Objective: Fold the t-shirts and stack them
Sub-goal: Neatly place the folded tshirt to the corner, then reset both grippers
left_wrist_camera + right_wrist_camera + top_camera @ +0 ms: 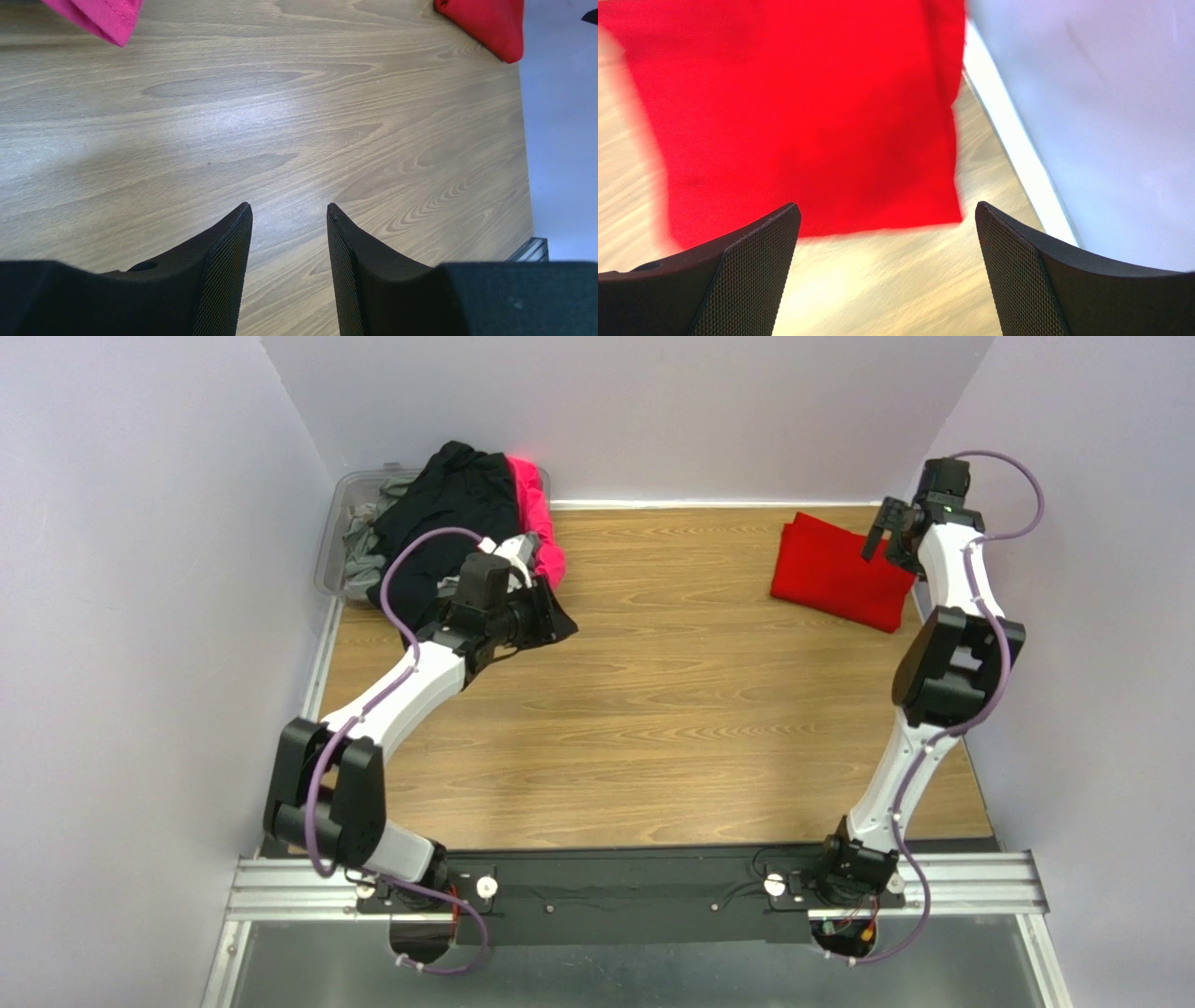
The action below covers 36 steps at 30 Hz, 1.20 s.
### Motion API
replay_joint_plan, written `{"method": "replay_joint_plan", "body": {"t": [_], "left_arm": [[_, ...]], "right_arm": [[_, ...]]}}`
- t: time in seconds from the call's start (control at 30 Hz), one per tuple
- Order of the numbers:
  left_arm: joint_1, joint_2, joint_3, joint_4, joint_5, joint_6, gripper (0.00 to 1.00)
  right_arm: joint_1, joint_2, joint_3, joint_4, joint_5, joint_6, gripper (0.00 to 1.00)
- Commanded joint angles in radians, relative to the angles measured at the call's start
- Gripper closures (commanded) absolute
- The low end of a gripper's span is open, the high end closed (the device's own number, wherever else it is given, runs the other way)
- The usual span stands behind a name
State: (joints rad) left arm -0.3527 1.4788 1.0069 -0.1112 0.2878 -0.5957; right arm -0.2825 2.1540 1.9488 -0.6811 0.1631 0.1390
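wood table [673, 700], red t-shirt [839, 571] folded, l end effector [288, 206] spread, r end effector [887, 204] spread

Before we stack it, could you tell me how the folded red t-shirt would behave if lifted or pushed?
The red t-shirt is soft folded cloth, so it would probably droop and unfold if lifted by one edge. It lies thin and flat, so likely light. Pushed across the table, it may bunch.

A wood-grain table [673, 714] lies under both pairs of jaws, boxed in by pale lilac walls [631, 406] on three sides. Ahead and right of the right jaws, a white strip [1011, 140] edges the wall's foot. A soft glare [238, 122] whitens the wood ahead of the left jaws.
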Motion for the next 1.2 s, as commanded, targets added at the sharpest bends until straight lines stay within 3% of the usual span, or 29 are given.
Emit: {"method": "replay_joint_plan", "body": {"t": [0.0, 0.33, 0.67, 0.87, 1.17], "left_arm": [[-0.009, -0.101, -0.057, 0.010, -0.059, -0.022, 0.48], [-0.017, -0.382, -0.206, 0.013, -0.147, -0.087, 0.49], [-0.022, -0.624, -0.309, -0.067, -0.242, -0.101, 0.49], [-0.022, -0.738, -0.364, -0.105, -0.279, -0.133, 0.48], [-0.022, -0.916, -0.396, -0.180, -0.338, -0.159, 0.48]], "right_arm": [[0.057, -0.147, -0.109, 0.064, -0.109, 0.060, 0.00], [0.339, -0.515, -0.526, 0.110, -0.145, 0.089, 0.00], [0.450, -0.882, -0.976, 0.143, -0.241, 0.180, 0.00], [0.451, -1.061, -1.099, 0.132, -0.280, 0.188, 0.00], [0.451, -1.129, -1.131, 0.132, -0.321, 0.195, 0.00]]}}
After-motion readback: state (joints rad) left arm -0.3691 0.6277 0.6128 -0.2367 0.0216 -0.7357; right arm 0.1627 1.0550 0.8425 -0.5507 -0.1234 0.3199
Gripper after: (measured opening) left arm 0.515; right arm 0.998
